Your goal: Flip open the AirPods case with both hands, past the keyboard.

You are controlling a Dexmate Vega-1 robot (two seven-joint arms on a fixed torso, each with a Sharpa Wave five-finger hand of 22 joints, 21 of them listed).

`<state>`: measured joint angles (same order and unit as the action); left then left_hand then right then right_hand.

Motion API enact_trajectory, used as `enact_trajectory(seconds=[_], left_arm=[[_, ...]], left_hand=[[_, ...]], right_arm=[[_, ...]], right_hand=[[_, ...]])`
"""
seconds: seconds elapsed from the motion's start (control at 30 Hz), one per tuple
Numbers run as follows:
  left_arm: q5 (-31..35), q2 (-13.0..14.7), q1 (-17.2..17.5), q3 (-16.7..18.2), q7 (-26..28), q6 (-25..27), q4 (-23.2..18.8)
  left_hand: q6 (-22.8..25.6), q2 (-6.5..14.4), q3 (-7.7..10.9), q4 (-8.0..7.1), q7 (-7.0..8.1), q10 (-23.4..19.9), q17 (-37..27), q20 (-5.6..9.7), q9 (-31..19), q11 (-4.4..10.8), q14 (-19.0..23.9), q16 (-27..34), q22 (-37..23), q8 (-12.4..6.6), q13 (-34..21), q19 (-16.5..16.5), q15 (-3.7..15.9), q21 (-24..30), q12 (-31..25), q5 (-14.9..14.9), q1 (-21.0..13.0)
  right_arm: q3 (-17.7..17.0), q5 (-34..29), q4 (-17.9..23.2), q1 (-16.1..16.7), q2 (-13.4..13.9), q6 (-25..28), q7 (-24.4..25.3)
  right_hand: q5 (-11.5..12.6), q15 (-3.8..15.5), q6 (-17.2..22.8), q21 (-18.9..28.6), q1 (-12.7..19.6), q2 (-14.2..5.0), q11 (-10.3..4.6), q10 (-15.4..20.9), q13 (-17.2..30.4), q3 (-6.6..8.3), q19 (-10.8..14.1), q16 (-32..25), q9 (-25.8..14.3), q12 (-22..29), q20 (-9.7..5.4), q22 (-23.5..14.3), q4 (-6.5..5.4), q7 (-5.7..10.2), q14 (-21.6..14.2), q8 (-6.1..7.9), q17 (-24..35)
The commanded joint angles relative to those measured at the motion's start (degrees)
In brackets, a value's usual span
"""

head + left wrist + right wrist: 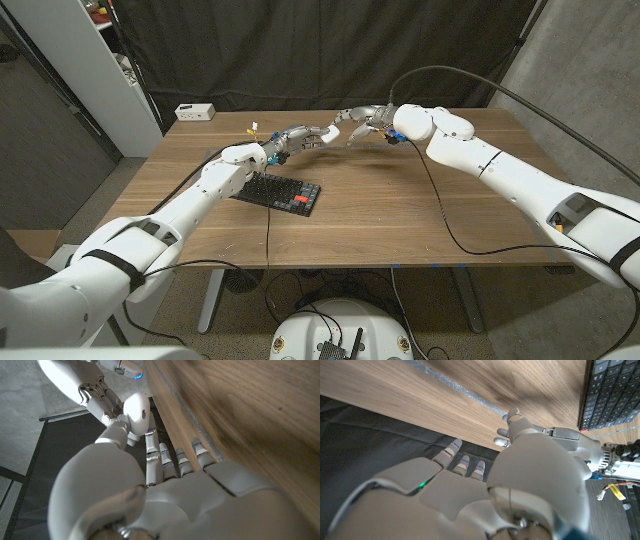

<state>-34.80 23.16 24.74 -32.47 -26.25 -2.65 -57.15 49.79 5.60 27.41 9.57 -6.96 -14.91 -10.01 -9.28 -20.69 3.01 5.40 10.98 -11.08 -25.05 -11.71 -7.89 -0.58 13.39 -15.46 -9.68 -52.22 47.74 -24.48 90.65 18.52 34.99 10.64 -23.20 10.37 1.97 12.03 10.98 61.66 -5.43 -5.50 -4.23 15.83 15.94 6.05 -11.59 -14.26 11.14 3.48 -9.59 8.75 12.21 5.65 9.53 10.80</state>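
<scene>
AirPods case is raised above the desk beyond the keyboard, pinched by the left robot hand so the right robot hand can meet it; the right's grip I cannot tell

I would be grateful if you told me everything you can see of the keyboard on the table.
The keyboard is a compact black one with dark keycaps in tidy rows and one reddish key near its front right corner. It lies flat on the wooden table, turned at a slant to the table's front edge, left of centre. The left arm passes over its left end, hiding that part, and a thin black cable crosses the table close beside it. Neither hand touches it; both are raised beyond it. Its key legends are too small to read.
</scene>
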Motion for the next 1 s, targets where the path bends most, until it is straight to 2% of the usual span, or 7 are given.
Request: enact_trajectory(seconds=[0.03,0.17,0.23,0.33,0.47,0.63,1.0], left_arm=[[-0.9,-1.6,-0.3,0.8,-4.2,-4.7,3.8],[-3.0,-3.5,-1.0,1.9,-8.1,-7.0,8.3],[-4.1,-4.7,-1.4,2.6,-9.7,-8.7,11.0],[-4.7,-6.0,-1.5,3.5,-10.2,-11.0,13.3],[-5.1,-7.2,-1.5,4.5,-10.1,-13.5,15.4],[-5.3,-8.5,-1.9,5.3,-10.5,-16.3,18.1],[-2.8,-8.7,-2.2,4.4,-9.6,-18.5,18.7]], left_hand=[[5.4,1.6,-0.46,-0.20,6.03,0.3,-0.2,0.00,0.0,0.47,-0.6,-0.2,-0.2,0.39,-0.1,0.6,0.17,0.0,0.2,-0.4,-2.3],[5.2,1.4,-1.40,-0.65,6.72,1.5,-0.3,-0.16,0.3,0.59,-2.3,-0.7,-0.2,0.88,-0.2,1.7,0.24,-0.4,0.8,-0.6,-2.0],[5.0,1.4,-1.85,-0.91,7.07,1.8,-0.3,-0.21,0.4,0.75,-2.9,-0.7,-0.2,1.14,-0.2,2.4,0.12,-0.6,1.0,-0.7,-1.8],[4.6,1.3,-2.65,-1.29,8.00,2.6,-0.4,-0.03,0.4,1.12,-3.8,-0.8,-0.2,1.55,-0.2,3.1,0.23,-0.9,1.4,-1.0,-1.5],[4.2,1.1,-3.57,-1.79,9.43,3.2,-0.4,-0.15,0.5,1.45,-4.6,-0.8,-0.2,1.96,-0.3,3.5,0.25,-1.0,1.7,-1.4,-0.9],[3.9,0.6,-4.63,-2.28,11.47,3.1,-0.5,-0.10,0.7,2.28,-4.8,-0.5,-0.2,2.48,-0.3,3.8,0.42,-1.1,1.7,-1.9,-0.2],[4.4,0.2,-5.64,-2.53,12.31,2.6,-0.5,-0.18,1.2,3.13,-4.7,-0.3,-0.2,2.87,-0.4,3.9,0.83,-1.0,1.5,-2.6,0.1]], right_arm=[[-4.9,12.9,-3.4,1.3,-0.3,0.2,0.2],[-6.8,19.7,-5.9,1.6,-0.7,-0.6,-0.8],[-7.9,23.8,-7.5,1.7,-1.0,-1.4,-1.9],[-8.8,28.8,-9.8,1.6,-1.3,-3.0,-3.8],[-9.0,33.7,-12.1,1.2,-1.7,-4.0,-6.4],[-9.0,38.9,-15.2,0.4,-2.7,-5.1,-9.5],[-8.3,44.8,-20.8,-1.2,-5.6,-6.7,-11.8]], right_hand=[[-0.2,2.47,-2.4,0.0,-0.8,0.79,0.93,-0.9,0.1,-0.65,0.4,0.0,0.4,0.2,0.69,-0.2,-0.43,-1.09,0.5,0.23,0.3],[-0.2,1.43,-0.4,0.1,-2.3,1.30,2.47,-0.4,0.0,-1.46,0.7,-0.1,0.9,0.7,1.28,-0.2,-1.02,-3.28,0.4,1.57,0.3],[-0.2,0.90,2.5,0.2,-3.7,1.41,4.04,0.9,-0.1,-2.08,1.1,-0.2,1.3,1.3,1.47,-0.3,-1.54,-5.41,0.3,2.65,0.4],[-0.1,0.32,6.7,0.2,-5.1,1.48,4.87,2.3,-0.2,-2.74,1.5,-0.3,1.6,1.9,1.82,-0.3,-1.96,-8.39,0.0,3.86,0.3],[0.0,-0.66,11.6,0.3,-7.0,1.43,6.17,5.1,-0.3,-3.53,2.3,-0.5,1.7,2.9,1.96,-0.3,-2.53,-10.17,-0.7,5.21,0.3],[0.0,-1.23,14.6,0.3,-8.2,1.36,7.01,7.0,-0.4,-4.02,2.8,-0.6,1.6,3.5,2.23,-0.3,-2.86,-11.30,-1.3,6.05,0.3],[-0.2,-1.76,17.5,0.4,-11.4,1.12,7.67,9.4,-0.4,-5.20,3.6,-1.0,1.5,4.2,2.51,-0.3,-4.19,-13.35,-2.6,6.66,0.4]])
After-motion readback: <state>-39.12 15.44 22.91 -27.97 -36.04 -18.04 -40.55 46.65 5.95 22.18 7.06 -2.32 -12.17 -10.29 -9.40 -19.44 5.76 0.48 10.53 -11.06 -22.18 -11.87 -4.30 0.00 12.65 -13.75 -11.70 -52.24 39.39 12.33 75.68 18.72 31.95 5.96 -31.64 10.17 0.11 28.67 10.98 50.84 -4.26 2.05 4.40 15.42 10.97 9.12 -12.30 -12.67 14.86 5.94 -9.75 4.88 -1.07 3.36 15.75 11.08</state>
